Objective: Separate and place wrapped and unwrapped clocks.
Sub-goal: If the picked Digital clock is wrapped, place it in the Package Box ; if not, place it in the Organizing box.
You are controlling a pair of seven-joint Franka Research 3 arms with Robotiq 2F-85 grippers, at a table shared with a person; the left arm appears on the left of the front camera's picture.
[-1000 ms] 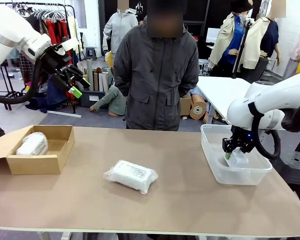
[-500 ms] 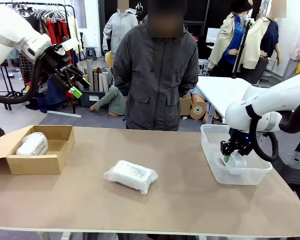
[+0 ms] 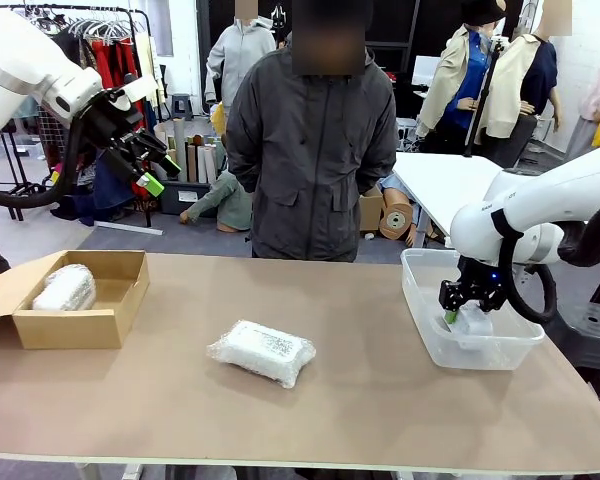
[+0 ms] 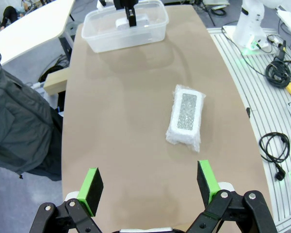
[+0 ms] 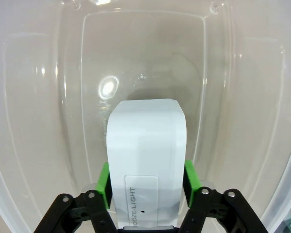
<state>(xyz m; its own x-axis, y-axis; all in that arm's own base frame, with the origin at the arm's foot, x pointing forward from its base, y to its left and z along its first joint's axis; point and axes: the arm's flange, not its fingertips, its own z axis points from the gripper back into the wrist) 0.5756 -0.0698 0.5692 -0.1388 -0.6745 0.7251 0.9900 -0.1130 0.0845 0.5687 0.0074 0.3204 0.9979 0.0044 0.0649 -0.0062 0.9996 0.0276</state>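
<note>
Within the last second the right gripper [image 3: 463, 310] had shifted slightly inside the clear plastic bin [image 3: 480, 355] at the right, carrying the bare white rounded-corner clock [image 5: 145, 141] with it. Its green pads [image 5: 105, 182] flanked the clock; whether they pinched it or had just freed it could not be told. The left gripper [image 4: 150, 187] hung spread wide. The unwrapped clock looked as good as placed, while the flat white bundle in crinkly clear wrap [image 3: 262, 352] waited mid-table.

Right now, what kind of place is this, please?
Probably a garment workshop that is also used as a robot test space: a clothes rack with hangers, rolls of material standing on the floor, and loose cables on the floor beside the table.
</note>
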